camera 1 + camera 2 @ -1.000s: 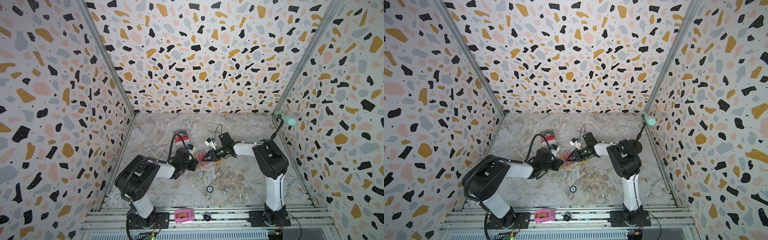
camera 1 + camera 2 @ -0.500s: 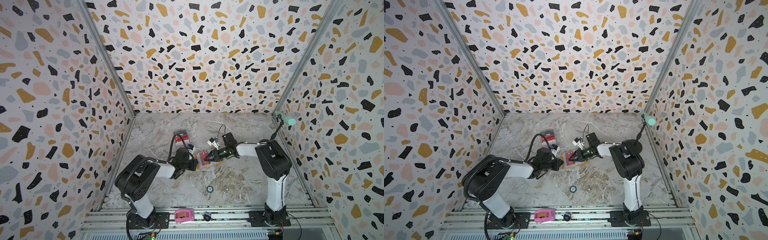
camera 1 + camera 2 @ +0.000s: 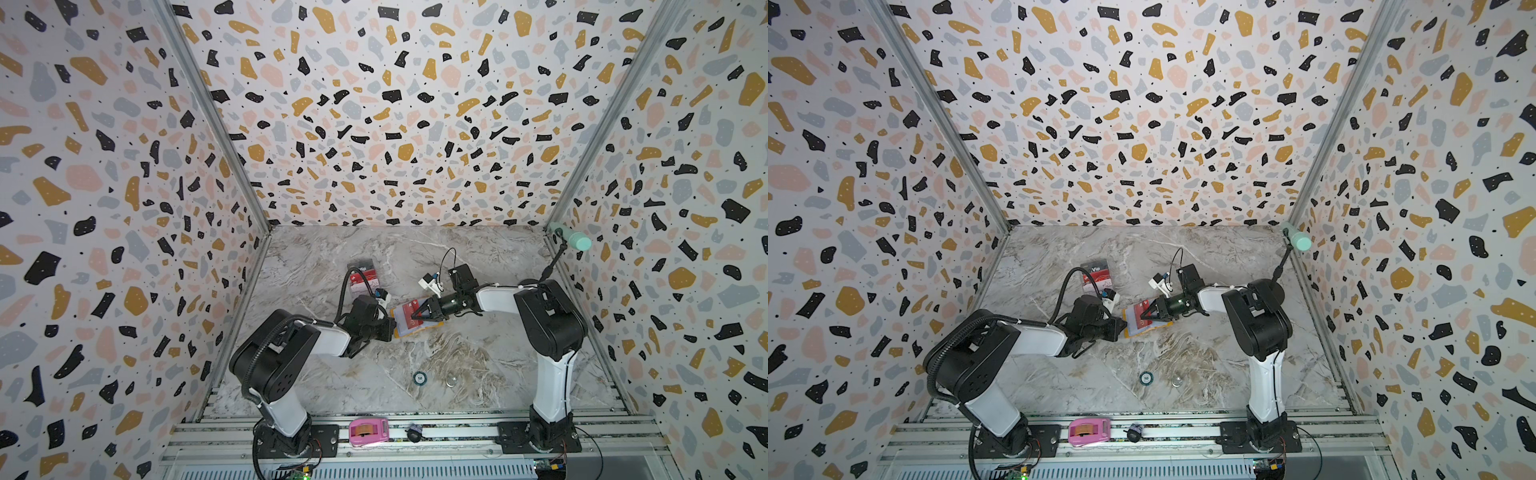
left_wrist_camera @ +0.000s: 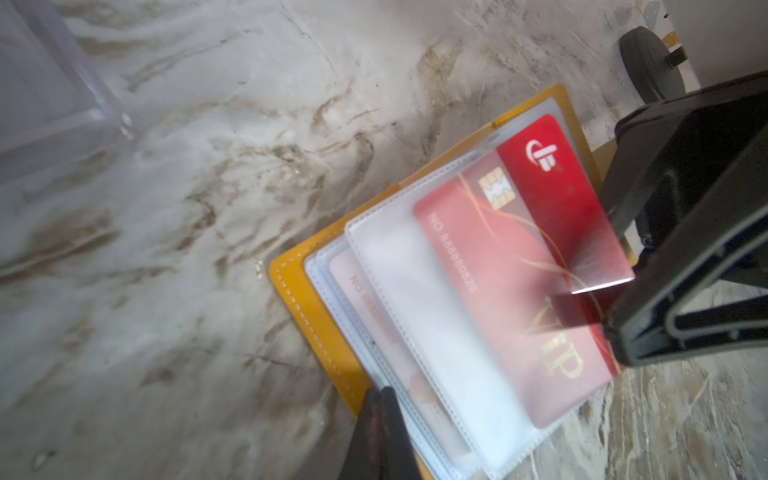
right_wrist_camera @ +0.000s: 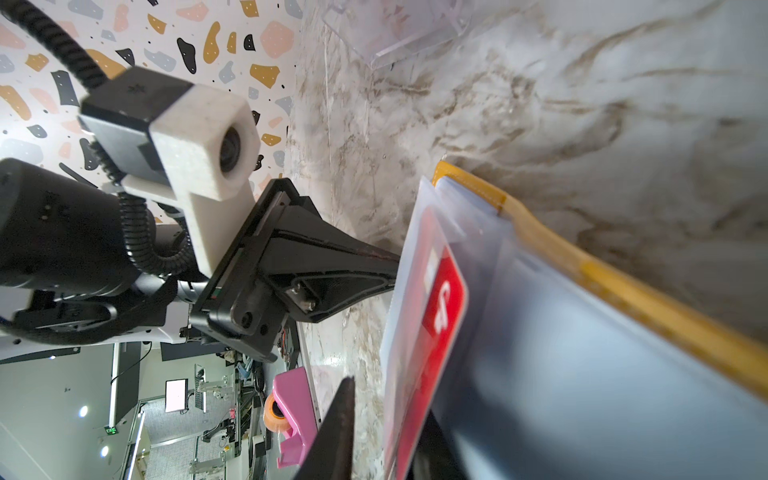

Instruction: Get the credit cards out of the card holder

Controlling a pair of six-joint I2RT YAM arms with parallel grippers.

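The mustard-yellow card holder (image 3: pixel 434 327) (image 3: pixel 1163 326) lies open on the marble table, its clear sleeves up. A red credit card (image 4: pixel 540 208) (image 3: pixel 409 311) sticks partly out of a sleeve. My right gripper (image 3: pixel 413 318) (image 5: pixel 390 403) is open, and its jaws straddle that card's free edge; a gap shows beside one finger. My left gripper (image 3: pixel 392 322) (image 4: pixel 382 392) is shut, its tip pressed on the holder's left edge. A second, pinkish card (image 4: pixel 361 291) shows behind a sleeve. A black "Vip" card (image 3: pixel 365 268) stands in a clear stand.
The clear acrylic stand (image 3: pixel 1096 276) sits behind the left gripper. Two small round items (image 3: pixel 420 377) (image 3: pixel 452 380) lie on the table nearer the front. A pink tape dispenser (image 3: pixel 368 432) and a black knob (image 3: pixel 412 433) rest on the front rail. A teal cylinder (image 3: pixel 575 241) hangs at the back right corner.
My right arm has shifted slightly and its jaws have narrowed a little around the red card. The left arm and the holder have not moved.
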